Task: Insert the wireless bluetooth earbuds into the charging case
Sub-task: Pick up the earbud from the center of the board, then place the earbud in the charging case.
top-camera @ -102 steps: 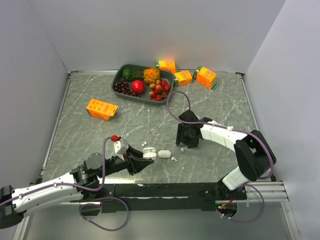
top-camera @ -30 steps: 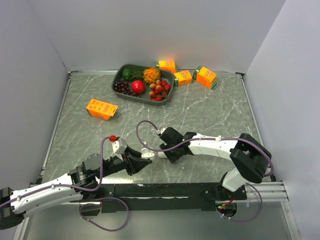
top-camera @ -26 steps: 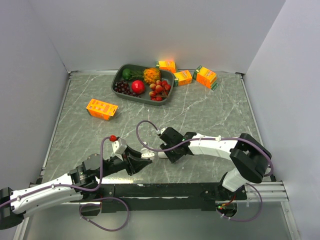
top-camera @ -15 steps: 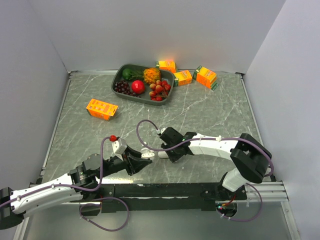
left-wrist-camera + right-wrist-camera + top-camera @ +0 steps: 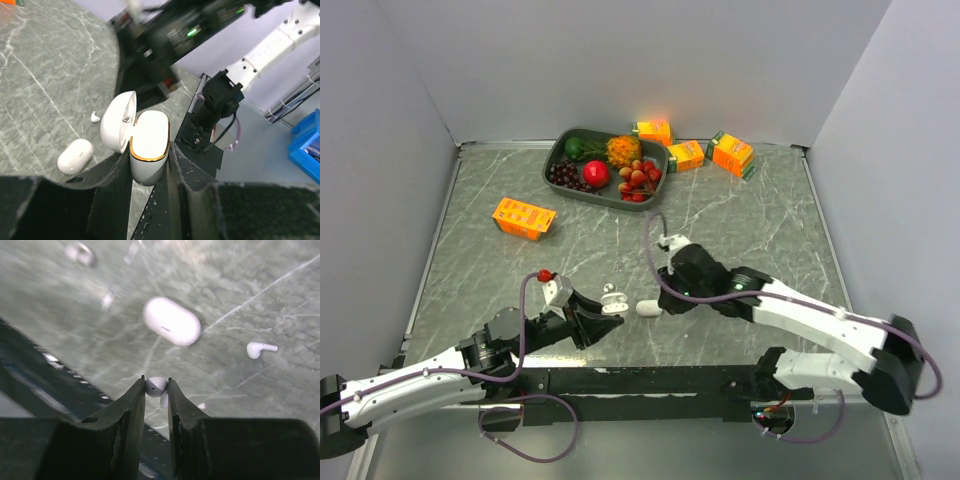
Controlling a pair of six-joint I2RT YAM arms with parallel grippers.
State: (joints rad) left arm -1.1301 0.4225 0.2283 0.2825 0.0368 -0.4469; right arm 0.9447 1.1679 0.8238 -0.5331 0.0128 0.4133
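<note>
counter (image 5: pixel 750 220) of grey marbled pattern, with the two arms meeting near its front edge. the left gripper (image 5: pixel 149 167) is clamped on the lower half of an open charging case (image 5: pixel 148 146), white with a gold rim. it holds the case off the counter, opening upward and lid (image 5: pixel 117 121) swung back to one side. the left wrist view looks at the case from an angle, so its wells cannot be made out.

the right gripper (image 5: pixel 156 390) is closed on a pinched earbud (image 5: pixel 156 385), a tiny glossy white piece held between the two fingertips above the counter. beneath it a shut charging case (image 5: pixel 171 321) lies flat on the stone, just beside the open case in the top view. a loose earbud (image 5: pixel 260 348) rests on the counter near the shut case, apart from it.

well back from the arms, a dark tray (image 5: pixel 560 150) holds fruit. three orange juice cartons (image 5: pixel 686 155) sit by its right end, and a fourth carton (image 5: pixel 524 217) lies alone toward the left.
</note>
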